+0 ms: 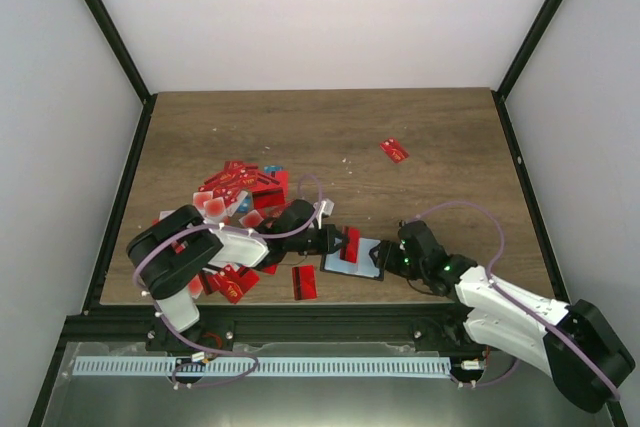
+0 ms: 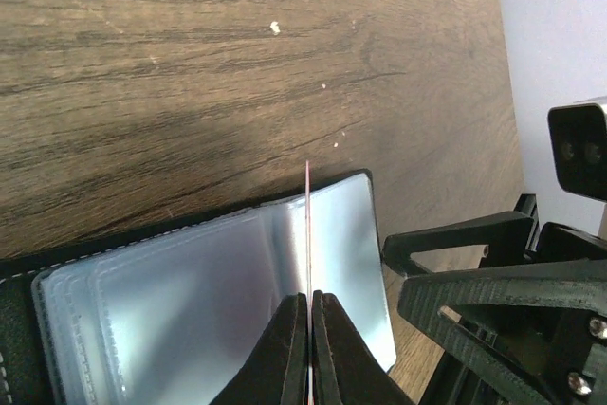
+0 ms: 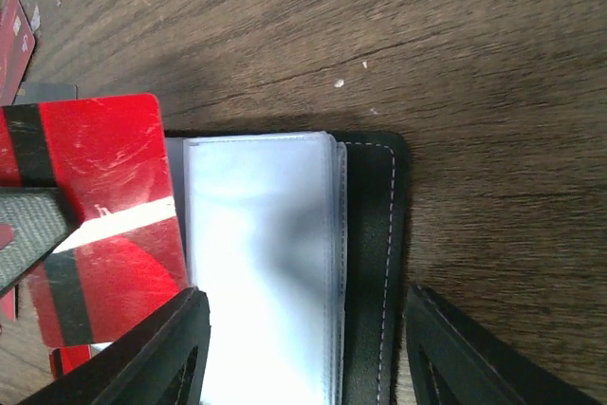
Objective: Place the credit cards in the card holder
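The left jaws were clenched tight on one red card [image 2: 308,225]. Both left fingers [image 2: 285,358] pinched it near the middle of one long side. The card was held at a slant right over the open card holder [image 3: 375,234], above the clear pockets [image 3: 256,253]. I could not tell if the card touched a pocket.

The right jaws stood wide apart, with one of the right fingers [image 3: 474,362] on each side of the card holder's near end. I could not tell if they squeezed the card holder or only sat beside it.

The card holder lay flat on the bench [image 1: 400,127], with its black cover down and its pockets facing up. Just beside the card holder, on the left arm's side, a striped card [image 1: 305,282] lay flat. It was red with a dark band.

Farther from the card holder on that same side was a big heap of credit cards [image 1: 240,187]. Most were red and a few were blue. One lone card [image 1: 394,150], also red, lay well apart from the card holder, toward the far side of the bench.
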Controlling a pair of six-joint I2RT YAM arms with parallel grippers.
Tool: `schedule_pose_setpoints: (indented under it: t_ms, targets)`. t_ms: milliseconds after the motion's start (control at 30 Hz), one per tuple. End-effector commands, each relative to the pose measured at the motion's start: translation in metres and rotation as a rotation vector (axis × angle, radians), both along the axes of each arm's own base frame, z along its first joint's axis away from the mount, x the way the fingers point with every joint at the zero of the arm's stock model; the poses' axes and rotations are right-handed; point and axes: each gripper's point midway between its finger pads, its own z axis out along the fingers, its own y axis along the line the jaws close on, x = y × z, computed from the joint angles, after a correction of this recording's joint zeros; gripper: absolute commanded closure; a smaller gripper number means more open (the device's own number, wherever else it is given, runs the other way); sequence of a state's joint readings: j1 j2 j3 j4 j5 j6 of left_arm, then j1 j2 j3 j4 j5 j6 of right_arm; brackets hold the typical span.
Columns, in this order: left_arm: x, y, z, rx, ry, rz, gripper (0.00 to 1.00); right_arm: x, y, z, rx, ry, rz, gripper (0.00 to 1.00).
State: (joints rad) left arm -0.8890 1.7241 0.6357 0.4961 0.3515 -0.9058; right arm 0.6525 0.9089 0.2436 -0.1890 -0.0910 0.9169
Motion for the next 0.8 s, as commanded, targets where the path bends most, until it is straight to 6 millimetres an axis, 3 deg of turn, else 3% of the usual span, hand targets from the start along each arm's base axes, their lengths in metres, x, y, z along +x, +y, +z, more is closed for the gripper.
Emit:
schedule_pose_setpoints:
  t_ms: [0, 767]
  targets:
    - [0.005, -0.005, -0.001, -0.026, 0.027, 0.035, 0.96, -0.006, -0.002, -0.012, 0.011, 0.040, -0.012, 0.42]
    - [-0.005, -0.008, -0.008, -0.024, 0.117, 0.054, 0.96, -0.008, -0.004, -0.013, 0.024, 0.034, -0.021, 0.43]
